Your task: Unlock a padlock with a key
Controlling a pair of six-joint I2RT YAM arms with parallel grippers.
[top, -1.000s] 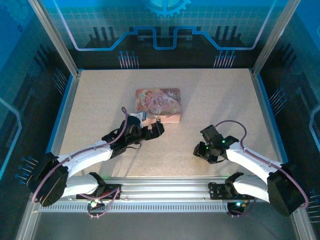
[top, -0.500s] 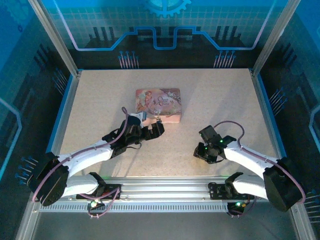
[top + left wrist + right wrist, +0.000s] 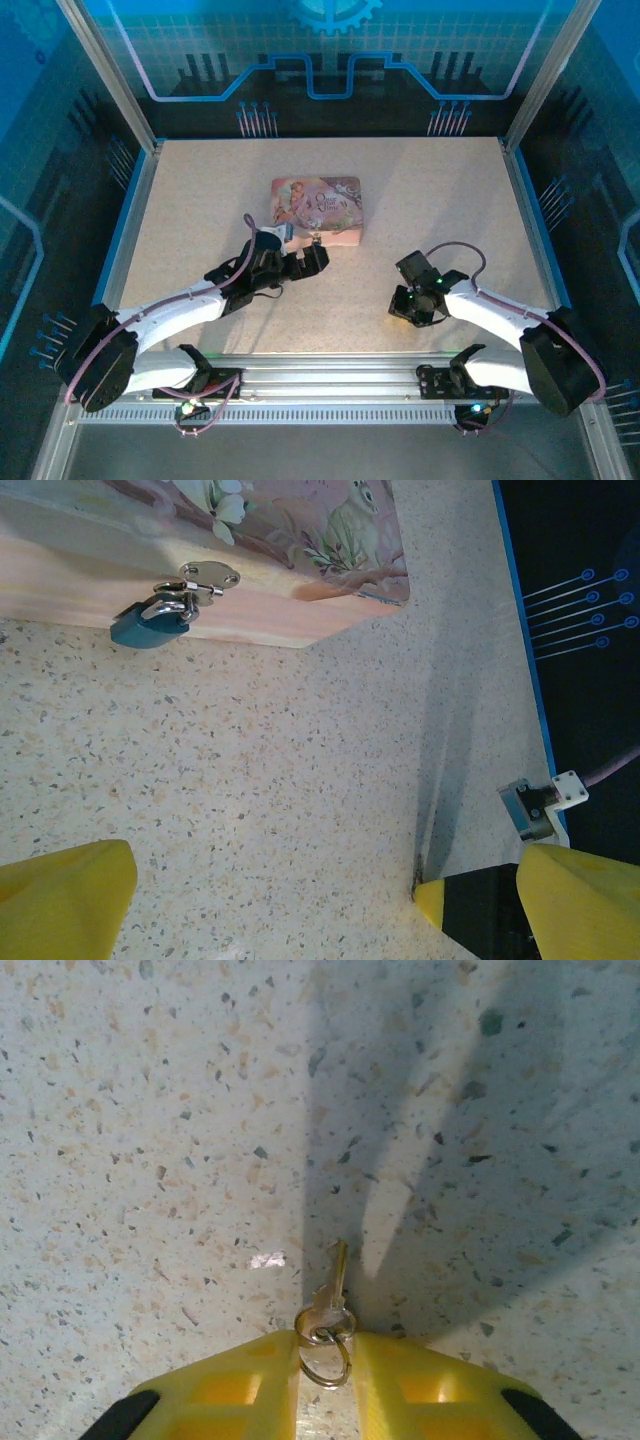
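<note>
While the right end effector [image 3: 325, 1345] was closing on the key [image 3: 333, 1278] by its bow, with the small ring [image 3: 325, 1360] between the still-parted yellow fingers [image 3: 240, 1385], the blade pointed toward the upper part of the right wrist frame, close over the speckled tabletop [image 3: 150, 1110]. I could not tell whether it touched. The padlock [image 3: 150, 625] hung in the upper left of the left wrist frame. Its shackle passed through the metal hasp [image 3: 205, 580] on the front wall of the pink tin [image 3: 300, 530], and its body lay against that wall. The left end effector [image 3: 300, 890] was spread wide near the tin's front and held nothing. In the overhead frame the two end effectors were well apart.

The step in hand seemed to be grasping the key to carry it to the padlock. To do it well, the grip on the bow must be firm, so that the thin blade does not swivel. The blade should meet the padlock straight, but the place where the key enters was hidden. The left end effector probably needs to steady the padlock first, because it hangs loosely and may swing away.
</note>
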